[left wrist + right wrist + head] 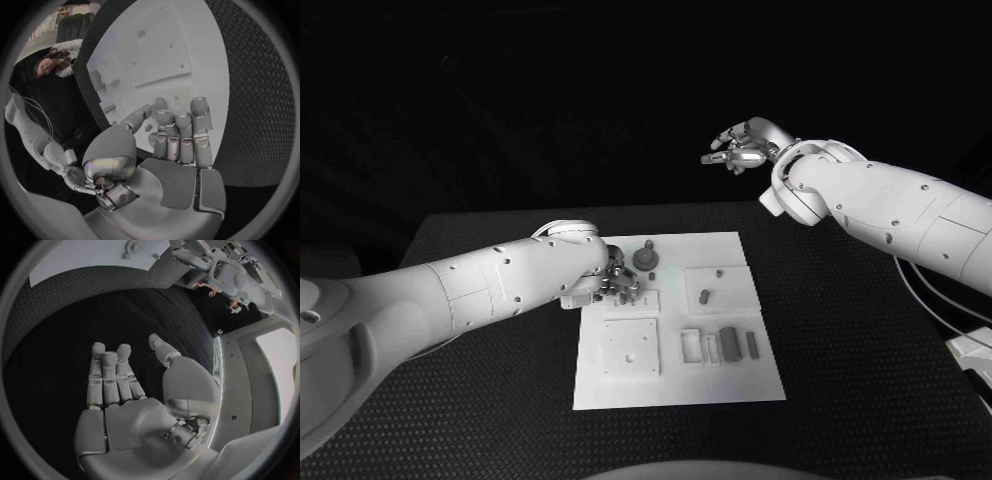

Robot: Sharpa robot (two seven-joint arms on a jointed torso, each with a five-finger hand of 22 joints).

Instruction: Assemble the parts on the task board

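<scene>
The white task board lies in the middle of the black table. The left hand is low over the board's far left part, its fingers pointing down among a few small grey parts there. One rounded grey part stands just beyond the hand, near the board's far edge. Whether the fingers pinch anything cannot be told from the head view. In the left wrist view the left hand has its fingers stretched out side by side over the board, with the thumb bent in toward them; a small piece may sit near the fingertips, but it is too unclear to say that it is held.

Toward the near side of the left hand, a square plate with small holes lies on the board. To the right of that plate sit a pale frame and two dark bars. Another small dark part lies on the far right quarter of the board, apart from the left hand.

The right hand is raised well beyond the table's far edge, far from the board. In the right wrist view the right hand is held loosely apart, fingers extended, with nothing in it.
</scene>
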